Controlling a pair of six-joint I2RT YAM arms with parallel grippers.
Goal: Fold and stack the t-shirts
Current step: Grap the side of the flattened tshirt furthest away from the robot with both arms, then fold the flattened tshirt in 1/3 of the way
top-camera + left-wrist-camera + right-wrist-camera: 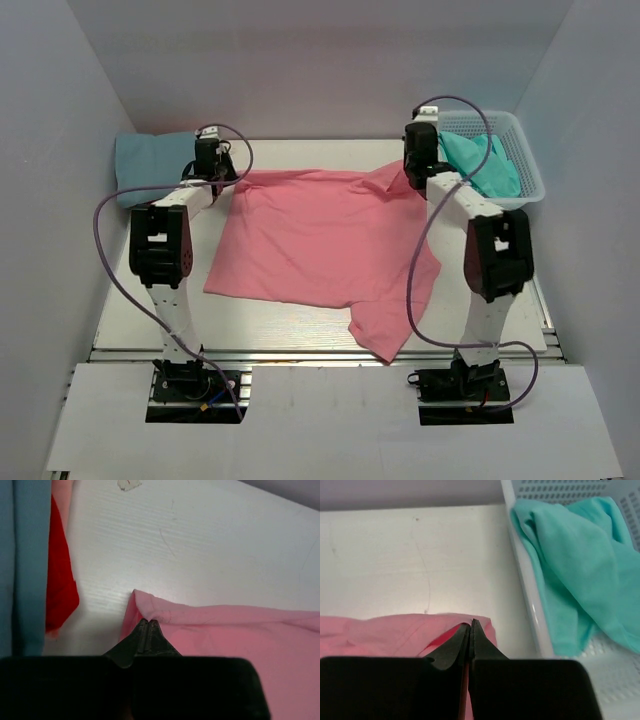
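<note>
A salmon pink t-shirt (320, 240) lies spread over the middle of the table, with one sleeve trailing toward the near edge. My left gripper (213, 178) is shut on its far left corner (150, 607), the fingertips pinching the hem. At the far right corner (480, 625) my right gripper (471, 625) is shut too, with pink cloth showing between the jaws. A folded dusty blue t-shirt (150, 165) rests at the far left. A red t-shirt (60, 575) shows beside it in the left wrist view. A turquoise green t-shirt (575, 560) lies crumpled in the basket.
The white lattice basket (528, 170) stands at the far right, its rim (525, 580) close beside my right gripper. Grey walls close in the table on the left, right and back. Both arms' purple cables hang in loops over the table.
</note>
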